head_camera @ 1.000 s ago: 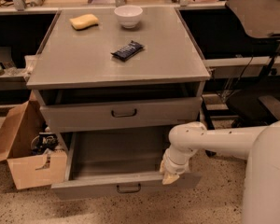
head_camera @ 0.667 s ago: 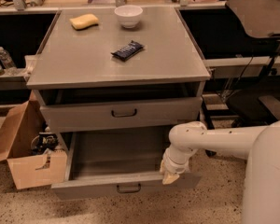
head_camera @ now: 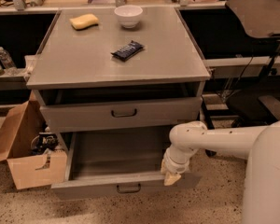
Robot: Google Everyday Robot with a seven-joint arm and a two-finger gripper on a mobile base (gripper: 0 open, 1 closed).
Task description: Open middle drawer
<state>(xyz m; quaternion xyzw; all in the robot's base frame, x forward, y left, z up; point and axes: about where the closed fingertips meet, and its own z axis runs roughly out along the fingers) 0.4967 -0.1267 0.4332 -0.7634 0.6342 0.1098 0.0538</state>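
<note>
The grey cabinet (head_camera: 116, 59) has an upper drawer (head_camera: 123, 112) with a dark loop handle, pulled out slightly so a dark gap shows above it. Below it the middle drawer (head_camera: 116, 155) stands pulled far out, and its grey inside is bare. Its front panel faces me with a small dark loop handle (head_camera: 129, 188) at centre. My gripper (head_camera: 171, 174), on a white arm coming in from the right, hangs at the right end of that drawer's front rim. No lower drawer is in view.
On the cabinet top lie a yellow sponge (head_camera: 84, 21), a white bowl (head_camera: 128, 15) and a dark snack bar (head_camera: 127, 50). An open cardboard box (head_camera: 25, 160) stands on the floor at the left. Dark desks and a chair (head_camera: 259, 13) stand at the right.
</note>
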